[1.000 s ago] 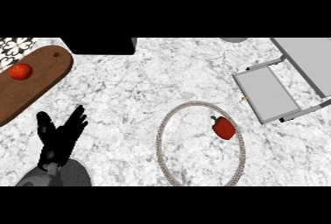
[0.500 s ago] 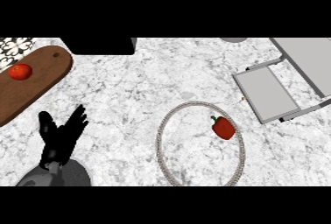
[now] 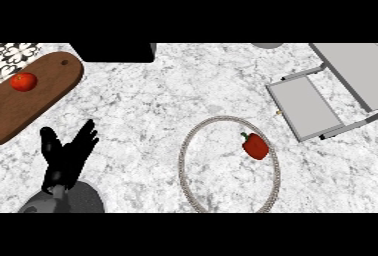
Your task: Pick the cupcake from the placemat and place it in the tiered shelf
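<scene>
A round placemat with a pale rope rim (image 3: 182,155) lies on the marble counter at lower centre. On its right part rests a small red thing with a green stem (image 3: 255,146), which looks like a pepper rather than a cupcake. The grey tiered shelf (image 3: 310,107) stands at the right, its lower tray reaching toward the mat. My left hand (image 3: 66,160) rests at the lower left, open with fingers up, well away from the mat. My right hand does not show.
A brown wooden board (image 3: 48,95) lies at the left with a red round fruit (image 3: 23,81) on it. A black block (image 3: 114,51) and a grey round object (image 3: 267,45) sit at the far edge. A patterned cloth (image 3: 15,52) shows at the top left.
</scene>
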`<state>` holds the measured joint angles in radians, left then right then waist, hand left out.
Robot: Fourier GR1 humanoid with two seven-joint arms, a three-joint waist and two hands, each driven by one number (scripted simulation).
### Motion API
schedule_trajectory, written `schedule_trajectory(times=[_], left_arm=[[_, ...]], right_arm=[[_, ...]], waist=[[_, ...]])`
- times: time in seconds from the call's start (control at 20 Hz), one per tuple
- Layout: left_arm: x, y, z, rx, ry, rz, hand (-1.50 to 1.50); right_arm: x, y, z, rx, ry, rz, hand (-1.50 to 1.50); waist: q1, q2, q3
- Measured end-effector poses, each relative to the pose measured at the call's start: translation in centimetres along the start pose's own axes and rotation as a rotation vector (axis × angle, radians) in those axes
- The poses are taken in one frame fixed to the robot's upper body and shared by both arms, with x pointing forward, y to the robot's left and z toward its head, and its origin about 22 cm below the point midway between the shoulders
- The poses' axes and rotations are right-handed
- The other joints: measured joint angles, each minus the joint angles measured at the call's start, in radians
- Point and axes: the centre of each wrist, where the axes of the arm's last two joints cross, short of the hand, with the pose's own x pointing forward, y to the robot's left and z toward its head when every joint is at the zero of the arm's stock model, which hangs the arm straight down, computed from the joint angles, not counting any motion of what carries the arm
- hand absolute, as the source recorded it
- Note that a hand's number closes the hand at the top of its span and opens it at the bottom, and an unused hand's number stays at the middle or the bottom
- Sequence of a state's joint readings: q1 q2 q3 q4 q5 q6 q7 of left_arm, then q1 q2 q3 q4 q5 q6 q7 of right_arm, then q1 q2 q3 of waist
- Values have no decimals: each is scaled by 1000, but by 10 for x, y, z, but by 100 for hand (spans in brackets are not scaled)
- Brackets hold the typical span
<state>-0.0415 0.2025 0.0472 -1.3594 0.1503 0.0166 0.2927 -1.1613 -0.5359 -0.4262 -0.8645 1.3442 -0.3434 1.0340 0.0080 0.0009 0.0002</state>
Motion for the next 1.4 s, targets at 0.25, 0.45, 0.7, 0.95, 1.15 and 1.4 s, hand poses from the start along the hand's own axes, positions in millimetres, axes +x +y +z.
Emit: schedule_trajectory(times=[0.25,0.45,0.7,0.95,1.15,1.4], left_arm=[[7,-1,-5,-4,1,1,0],[3,1,-4,1,5,1,0],[2,1,-1,2,5,9,0],[-1,4,1,15,13,8,0],[-3,9,1,28,19,17,0],[-7,11,4,34,24,21,0]], right_arm=[[8,-15,3,-45,12,-191,-150],[6,-28,-1,-115,32,-312,-150],[-7,-50,-15,-277,52,-338,-150],[-17,-84,-18,-436,96,-382,-150],[-33,-115,-8,-519,137,-459,-150],[-62,-153,19,-536,165,-548,-150]], waist=[[1,1,0],[-3,-1,0],[-11,-5,-1],[-22,-10,-1],[-33,-14,-1],[-41,-17,-1]])
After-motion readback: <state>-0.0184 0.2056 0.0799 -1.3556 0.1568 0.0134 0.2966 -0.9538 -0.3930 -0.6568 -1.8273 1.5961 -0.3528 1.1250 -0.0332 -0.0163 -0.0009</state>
